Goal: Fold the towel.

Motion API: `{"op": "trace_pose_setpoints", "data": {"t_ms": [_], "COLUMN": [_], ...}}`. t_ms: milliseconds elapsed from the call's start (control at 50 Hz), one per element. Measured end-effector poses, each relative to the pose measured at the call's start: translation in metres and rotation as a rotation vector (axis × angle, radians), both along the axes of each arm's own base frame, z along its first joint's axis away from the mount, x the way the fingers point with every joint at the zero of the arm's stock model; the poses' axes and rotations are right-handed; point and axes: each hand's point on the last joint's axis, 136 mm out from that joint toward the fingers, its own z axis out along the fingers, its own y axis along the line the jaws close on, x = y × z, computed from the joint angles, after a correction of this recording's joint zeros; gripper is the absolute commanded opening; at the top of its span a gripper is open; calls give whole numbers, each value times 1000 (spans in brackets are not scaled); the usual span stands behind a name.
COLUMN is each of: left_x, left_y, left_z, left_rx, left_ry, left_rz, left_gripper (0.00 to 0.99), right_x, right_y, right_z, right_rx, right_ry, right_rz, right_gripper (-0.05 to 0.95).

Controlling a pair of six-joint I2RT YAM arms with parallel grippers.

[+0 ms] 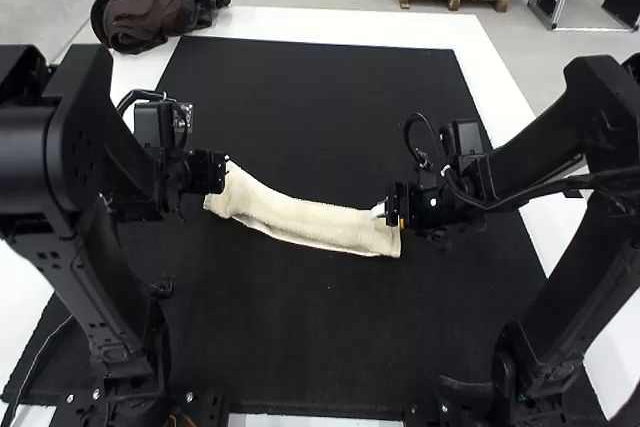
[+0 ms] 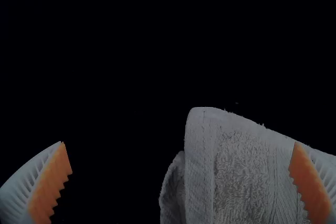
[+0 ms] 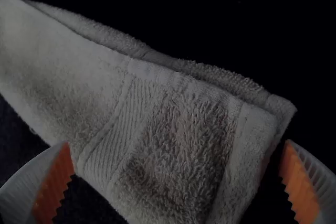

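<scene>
High vw: towel [image 1: 310,219], folded into long strip, lies mid blk mat [image 1: 310,347]; L gripper [image 1: 224,173] at its 10 o'clock, R gripper [image 1: 389,211] at 3 o'clock.
L wrist vw: claw released, wide; towel corner nr one finger [image 2: 311,184].
R wrist vw: claw released, wide; towel end btwn, layers offset.

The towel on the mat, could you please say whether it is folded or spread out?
Folded: the towel lies as a narrow strip, with a second layer showing along one long side.
</scene>
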Motion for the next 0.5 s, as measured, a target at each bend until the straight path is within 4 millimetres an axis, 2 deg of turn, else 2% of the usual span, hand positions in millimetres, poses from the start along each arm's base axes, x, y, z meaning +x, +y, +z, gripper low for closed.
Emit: {"op": "trace_pose_setpoints", "data": {"t_ms": [160, 500], "left_x": [-1, -3], "left_y": [0, -1], "left_z": [6, 3], "left_rx": [-3, -16], "left_ry": [-10, 8], "left_rz": [2, 8], "left_gripper": [970, 970], "right_x": [3, 6], "right_y": [-1, -1], "right_z": [-7, -21], "right_rx": [-6, -13], "right_ry": [12, 34], "right_rz": [-15, -20], "right_gripper": [900, 890]}}
